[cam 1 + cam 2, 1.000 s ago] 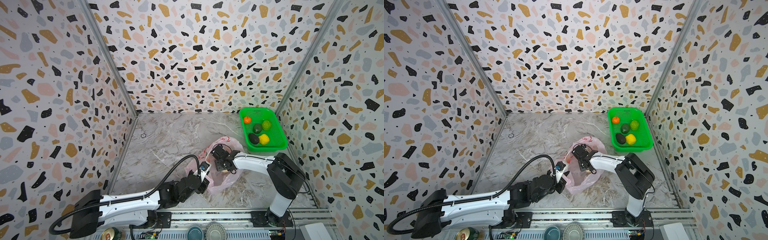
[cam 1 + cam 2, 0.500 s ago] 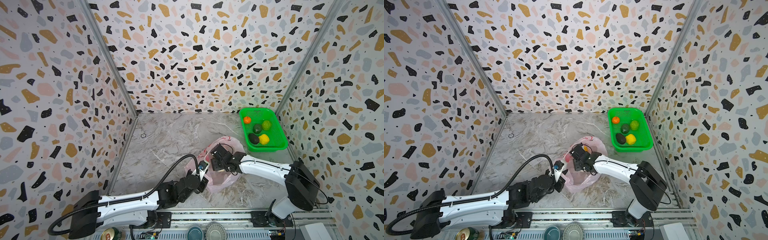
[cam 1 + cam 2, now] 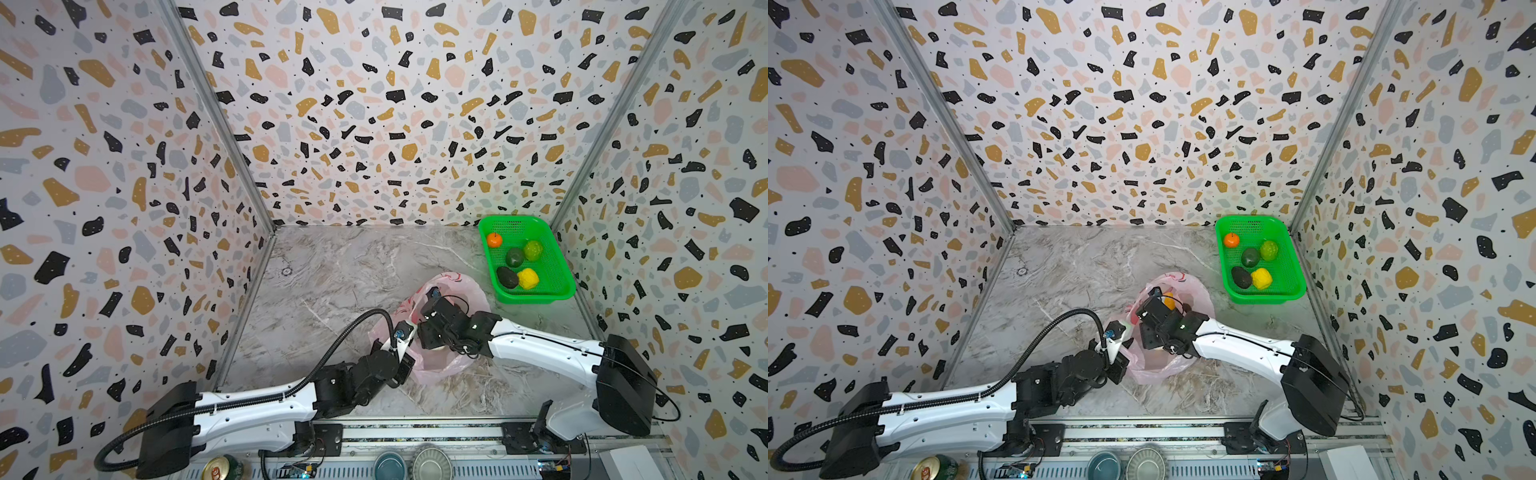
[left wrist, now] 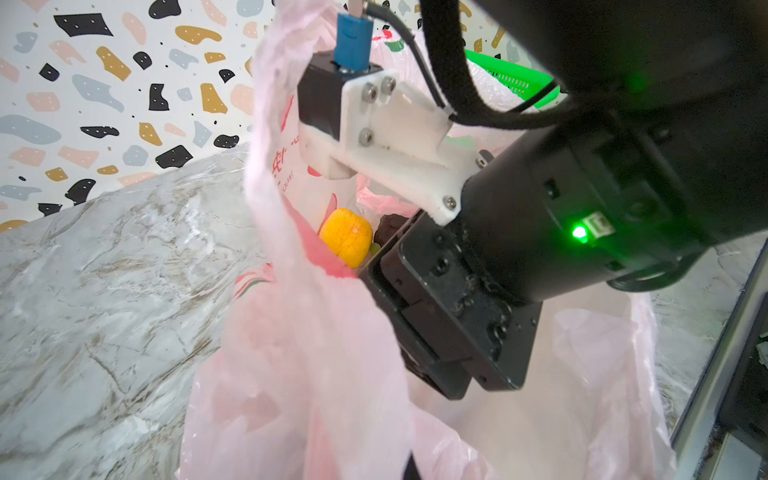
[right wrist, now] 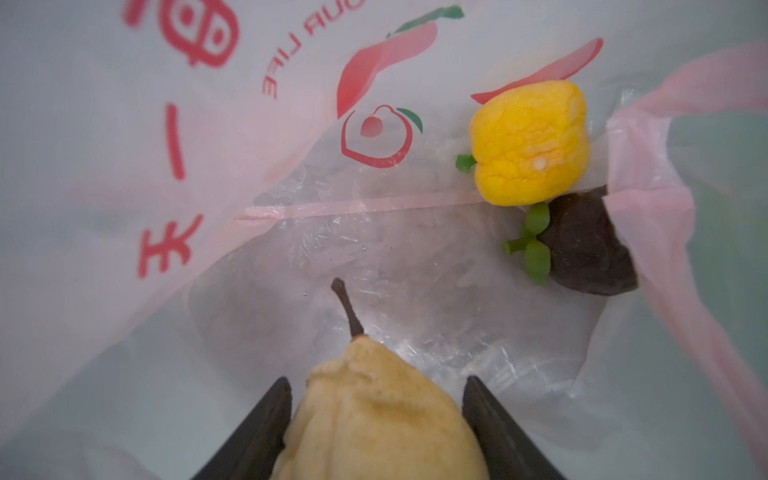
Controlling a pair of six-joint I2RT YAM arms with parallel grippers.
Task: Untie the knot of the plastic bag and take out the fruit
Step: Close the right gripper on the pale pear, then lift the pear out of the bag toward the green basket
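Observation:
The pink plastic bag (image 3: 459, 286) lies open on the marble floor; no knot shows. My left gripper (image 3: 410, 354) is shut on the bag's near edge and holds it up, with only a dark sliver of it (image 4: 411, 467) visible behind the film. My right gripper (image 5: 376, 386) reaches down inside the bag, its black fingers (image 5: 266, 419) closed on either side of a pale cream pear (image 5: 374, 424) with a brown stem. Two more fruit lie on the bag's bottom: a yellow one (image 5: 530, 141) and a blackish one (image 5: 590, 245) with green leaves.
A green perforated basket (image 3: 536, 297) stands at the back right corner holding several fruit, among them an orange one (image 3: 494, 240). Speckled walls enclose the floor on three sides. A can (image 3: 220, 471) and two bowls (image 3: 432, 463) sit on the front rail.
My right arm has stretched out low, its elbow dropping toward the right, and its gripper has risen a little in the bag. The left gripper keeps its hold on the bag edge.

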